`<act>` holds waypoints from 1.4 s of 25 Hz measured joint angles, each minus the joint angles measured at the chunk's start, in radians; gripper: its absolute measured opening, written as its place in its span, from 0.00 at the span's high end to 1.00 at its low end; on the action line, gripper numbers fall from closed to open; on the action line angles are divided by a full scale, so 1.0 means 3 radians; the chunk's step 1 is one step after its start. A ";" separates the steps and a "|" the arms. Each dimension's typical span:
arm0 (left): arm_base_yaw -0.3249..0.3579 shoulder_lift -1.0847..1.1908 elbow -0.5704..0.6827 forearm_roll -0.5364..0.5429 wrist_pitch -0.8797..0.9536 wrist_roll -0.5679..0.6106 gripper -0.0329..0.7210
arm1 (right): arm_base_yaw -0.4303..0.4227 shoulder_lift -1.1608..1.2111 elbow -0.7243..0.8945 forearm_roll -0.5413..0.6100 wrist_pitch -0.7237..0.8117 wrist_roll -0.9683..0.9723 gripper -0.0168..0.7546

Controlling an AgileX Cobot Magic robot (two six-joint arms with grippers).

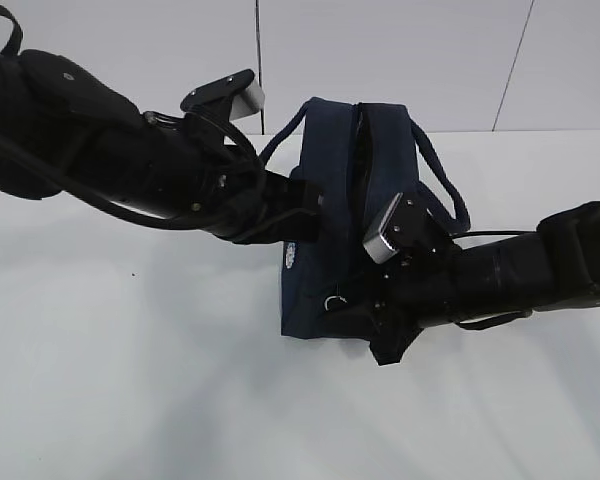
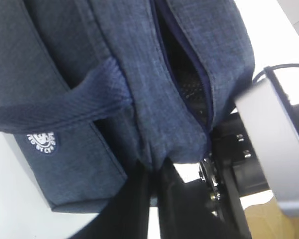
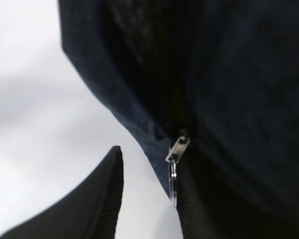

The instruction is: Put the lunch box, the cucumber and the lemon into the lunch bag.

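The navy lunch bag (image 1: 325, 165) stands mid-table with its top zipper partly open (image 2: 187, 79). My left gripper (image 2: 153, 172) is shut on a fold of the bag's fabric at the end of the zipper, also seen at the bag's left side (image 1: 302, 205). My right gripper (image 3: 149, 186) is open at the bag's near end (image 1: 358, 315). The metal ring pull (image 3: 173, 174) hangs between its fingers (image 3: 107, 194), against the right-hand one. The lunch box, the cucumber and the lemon are out of view.
White table (image 1: 130, 380) all round the bag, with a white wall behind. The bag's loop handles (image 1: 445, 190) hang to either side. The right arm's wrist camera housing (image 2: 274, 139) sits close beside the bag's end.
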State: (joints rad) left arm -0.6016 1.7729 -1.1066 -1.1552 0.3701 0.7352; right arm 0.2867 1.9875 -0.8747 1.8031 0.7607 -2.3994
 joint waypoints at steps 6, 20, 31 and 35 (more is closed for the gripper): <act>0.0000 0.0000 0.0000 0.0000 0.0000 0.0000 0.96 | 0.0000 0.0008 0.0000 0.0000 0.0003 0.0000 0.62; 0.0000 0.0000 0.0000 0.0000 0.0000 0.0000 0.96 | 0.0000 0.0008 -0.0001 0.0000 0.0008 0.0005 0.73; 0.0000 0.0000 0.0000 0.0000 0.0000 0.0000 0.96 | 0.0000 0.0041 -0.0013 0.0000 0.0002 0.0005 0.73; 0.0000 0.0000 0.0000 0.0000 0.0000 0.0000 0.96 | 0.0000 0.0043 -0.0013 0.0000 0.0002 0.0005 0.73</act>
State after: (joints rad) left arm -0.6016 1.7729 -1.1066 -1.1552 0.3701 0.7352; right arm 0.2867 2.0003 -0.8787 1.8031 0.7614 -2.3979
